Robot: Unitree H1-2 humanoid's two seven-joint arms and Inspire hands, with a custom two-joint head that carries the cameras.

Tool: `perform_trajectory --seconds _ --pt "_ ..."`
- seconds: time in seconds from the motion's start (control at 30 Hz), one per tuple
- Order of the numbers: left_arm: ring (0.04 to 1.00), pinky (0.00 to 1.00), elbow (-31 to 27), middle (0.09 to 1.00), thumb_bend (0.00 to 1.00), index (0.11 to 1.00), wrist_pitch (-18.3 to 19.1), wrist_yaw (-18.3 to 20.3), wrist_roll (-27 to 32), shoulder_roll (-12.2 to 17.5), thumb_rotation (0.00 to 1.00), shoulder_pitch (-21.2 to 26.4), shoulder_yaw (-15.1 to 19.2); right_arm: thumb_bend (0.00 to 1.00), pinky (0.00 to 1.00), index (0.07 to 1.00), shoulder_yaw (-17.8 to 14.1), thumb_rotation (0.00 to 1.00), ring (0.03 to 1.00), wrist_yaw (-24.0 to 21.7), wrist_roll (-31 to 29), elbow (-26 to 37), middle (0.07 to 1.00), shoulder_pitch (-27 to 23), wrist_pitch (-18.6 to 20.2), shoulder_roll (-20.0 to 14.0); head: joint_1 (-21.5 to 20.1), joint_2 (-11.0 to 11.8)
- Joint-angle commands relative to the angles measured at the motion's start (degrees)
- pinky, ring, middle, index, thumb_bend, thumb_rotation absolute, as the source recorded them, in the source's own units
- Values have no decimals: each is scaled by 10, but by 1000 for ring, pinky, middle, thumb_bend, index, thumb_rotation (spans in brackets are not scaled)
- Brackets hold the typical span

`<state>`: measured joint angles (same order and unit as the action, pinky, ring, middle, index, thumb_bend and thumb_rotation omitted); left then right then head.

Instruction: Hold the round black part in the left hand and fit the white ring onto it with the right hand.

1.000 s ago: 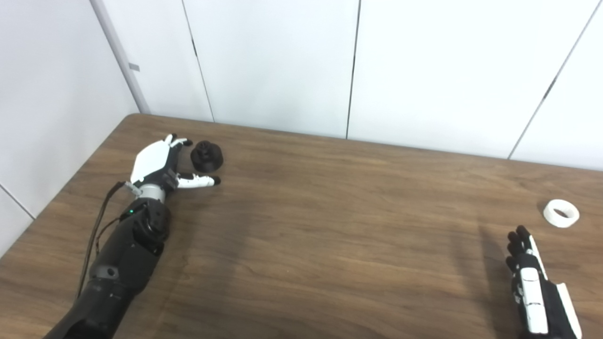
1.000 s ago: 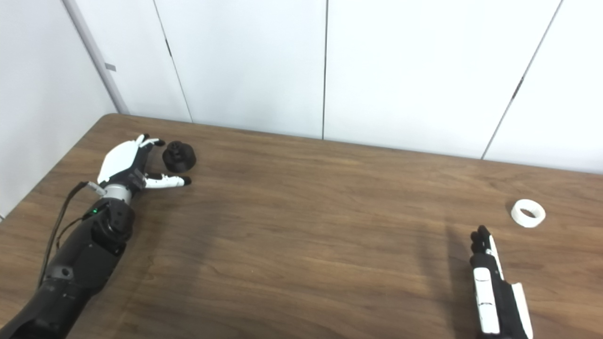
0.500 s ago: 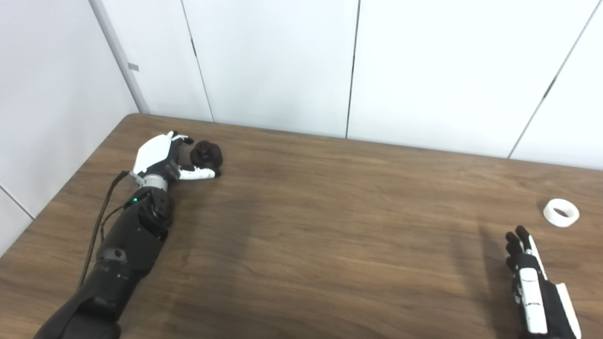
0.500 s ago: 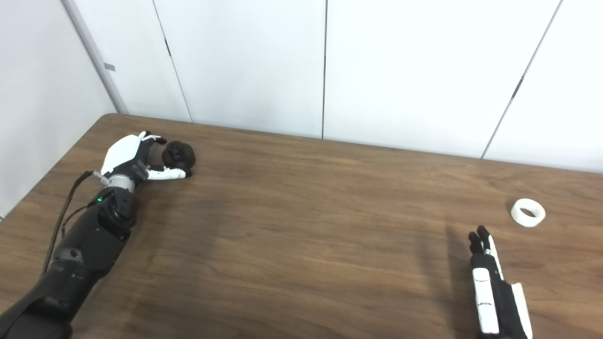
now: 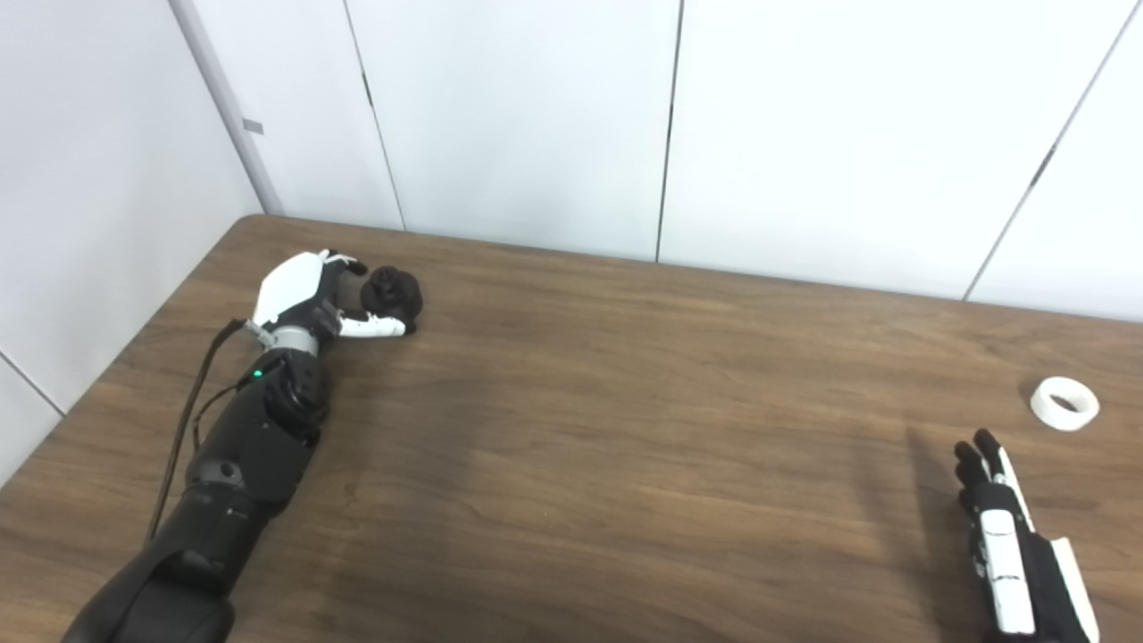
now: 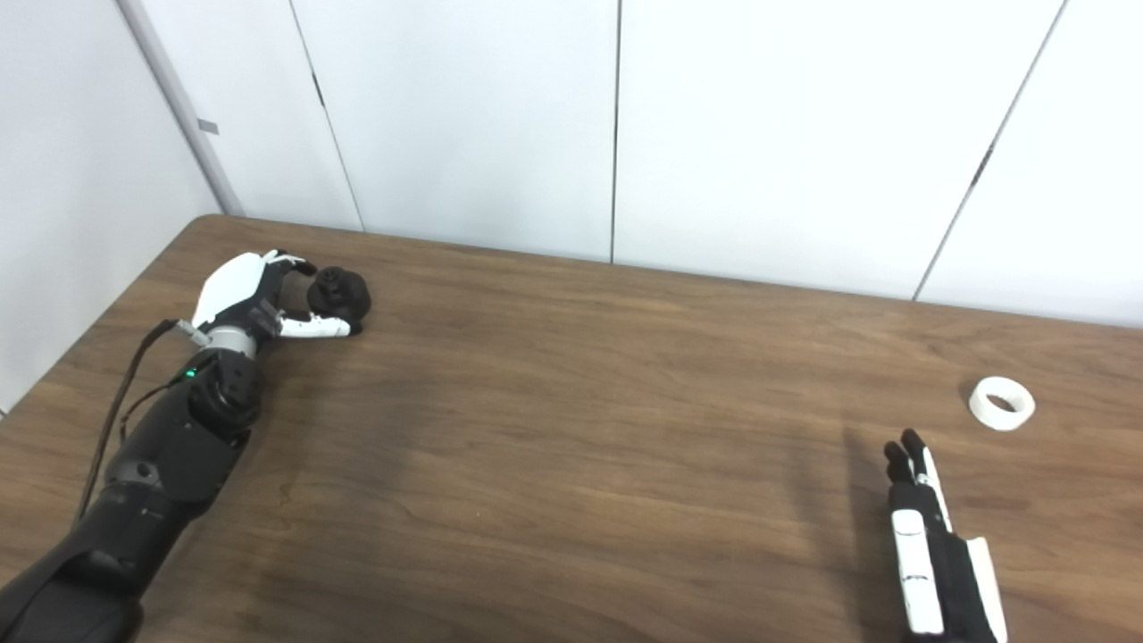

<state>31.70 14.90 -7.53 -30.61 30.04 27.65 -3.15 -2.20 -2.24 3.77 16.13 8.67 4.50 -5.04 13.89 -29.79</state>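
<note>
From here I have my left hand at the far left corner of the bench, its fingers curled over the far side of the black part and the thumb lying along its near side. It looks like contact on both sides, but I cannot tell whether the hold is closed firm, and the part seems to sit on the wood rather than clear of it.

I judge the black part a stiff, stepped knob — light, hard, probably smooth enough to twist out of a loose pinch. I would take it low around the wide base, so the narrower top stays free for the ring.

The white ring lies flat near the right edge, well apart from the black part and a little beyond my right hand, which holds nothing, fingers straight and close together. The ring looks thin and rigid — best pinched across its rim from outside.

The right eye view shows a bit more bare wood right of the ring; the left eye view shows the part's stepped top slightly clearer. Neither shows the contact under the left palm.
</note>
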Motion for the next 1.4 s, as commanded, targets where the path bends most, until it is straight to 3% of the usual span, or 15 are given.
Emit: perform_trajectory --seconds 0.0,0.57,1.37 --pt "1000 1000 -10 958 973 775 -10 -13 2 17 361 26 4 298 1000 978 0 1000 977 1 -7 13 958 9 -21 0 0 -1" --pt "1000 1000 -11 941 945 757 -22 -9 20 15 302 25 1 322 1000 971 2 1000 973 -3 -4 12 955 11 -19 -4 -4 -2" --pt "1000 1000 -14 935 934 760 -23 -10 23 13 298 22 3 337 1000 970 3 1000 973 -3 1 12 951 14 -19 -4 -5 -6"
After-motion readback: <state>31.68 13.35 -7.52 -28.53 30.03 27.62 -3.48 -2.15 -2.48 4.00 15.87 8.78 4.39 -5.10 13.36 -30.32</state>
